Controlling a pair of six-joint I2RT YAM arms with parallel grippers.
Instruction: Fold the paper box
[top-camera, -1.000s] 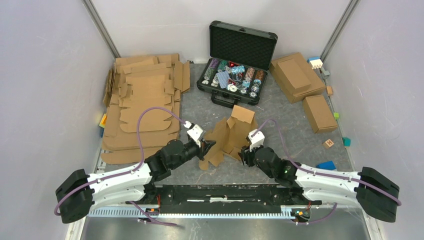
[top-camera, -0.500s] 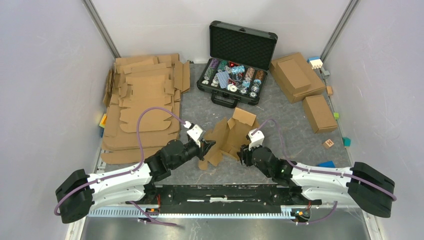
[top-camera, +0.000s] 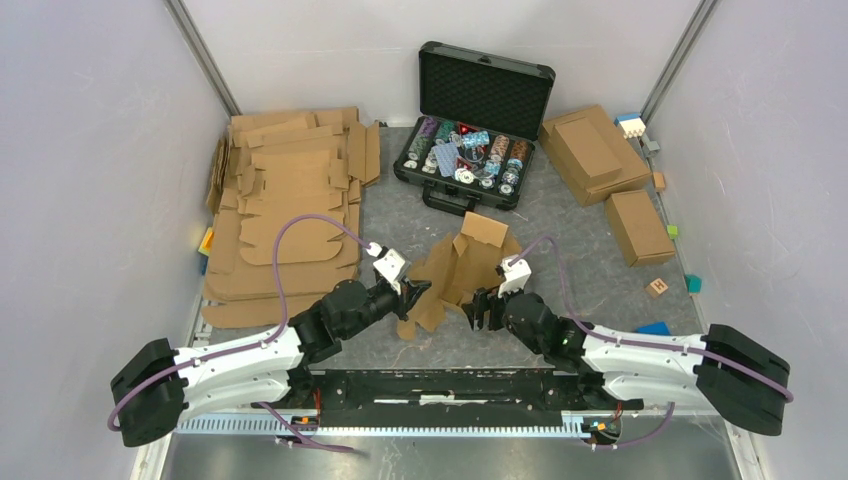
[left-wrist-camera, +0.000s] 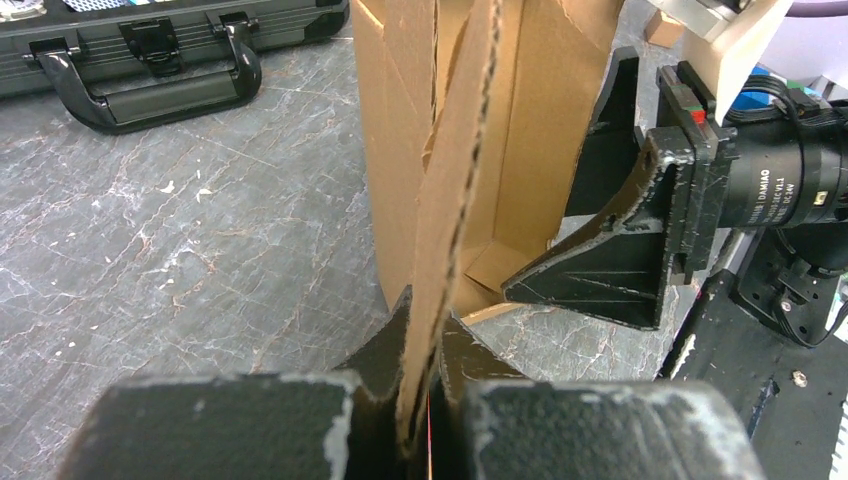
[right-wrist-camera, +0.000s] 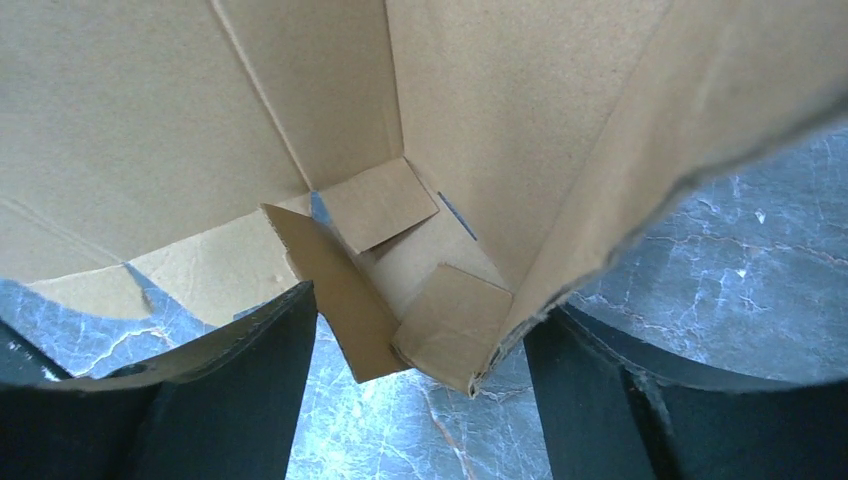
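The paper box (top-camera: 462, 268) is a half-folded brown blank that stands on the grey table between the two arms, with walls and flaps raised. My left gripper (top-camera: 416, 291) is shut on its left flap; in the left wrist view the corrugated edge (left-wrist-camera: 452, 200) runs down into the closed jaws of the left gripper (left-wrist-camera: 432, 395). My right gripper (top-camera: 482, 306) is open at the box's near right corner. In the right wrist view the right gripper (right-wrist-camera: 420, 385) has that corner (right-wrist-camera: 445, 320) between its spread fingers (right-wrist-camera: 245, 390), which do not clamp it.
An open black case (top-camera: 470, 150) of poker chips sits behind the box. A pile of flat brown blanks (top-camera: 290, 200) fills the left side. Two folded boxes (top-camera: 592, 152) (top-camera: 638, 226) and small toy blocks (top-camera: 657, 287) lie at the right.
My right gripper has moved a little left, towards the box, and its fingers have spread. The box's top flap has tipped slightly. The left arm has held still.
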